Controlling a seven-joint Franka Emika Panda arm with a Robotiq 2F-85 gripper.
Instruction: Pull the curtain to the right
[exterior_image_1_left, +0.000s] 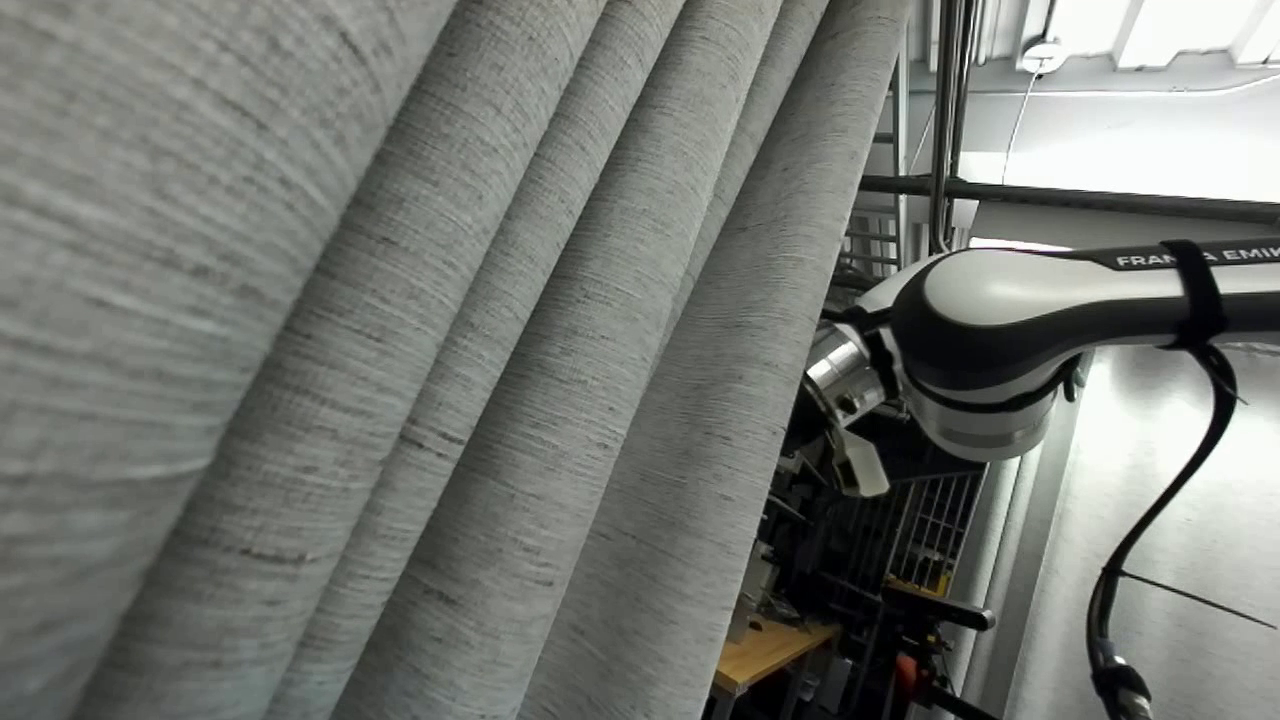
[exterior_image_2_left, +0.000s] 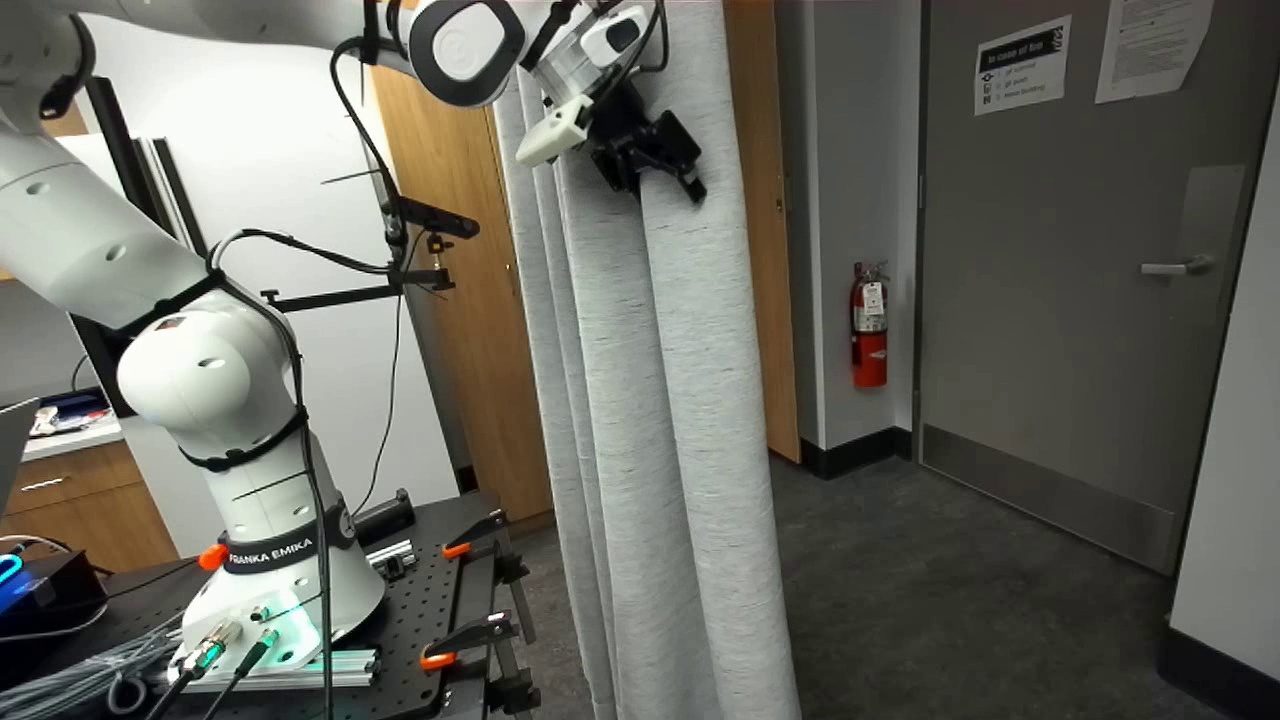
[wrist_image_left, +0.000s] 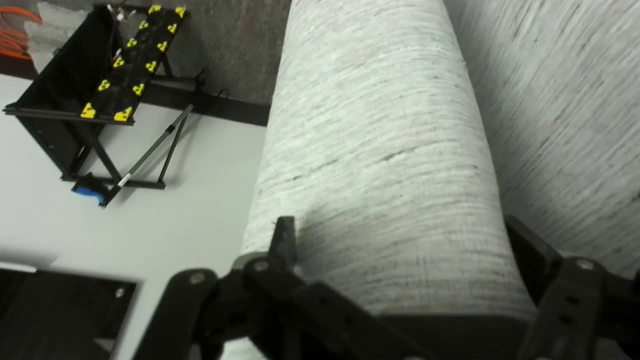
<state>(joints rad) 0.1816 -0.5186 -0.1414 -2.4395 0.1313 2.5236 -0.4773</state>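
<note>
Between the widely spread fingers (wrist_image_left: 284, 245) of the gripper (wrist_image_left: 400, 235) bulges a fold of the curtain (wrist_image_left: 375, 125). Below the gripper and beside it, the curtain hangs in long pleats. Also lower than the gripper, the bench (exterior_image_2_left: 425, 590) carries the arm (exterior_image_2_left: 230, 365); well apart from the gripper are an extinguisher (exterior_image_2_left: 870, 345) and a door (exterior_image_2_left: 1060, 300).

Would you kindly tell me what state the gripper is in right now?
Gripper: open, its jaws wide apart, with a fold of the curtain between them.
</note>
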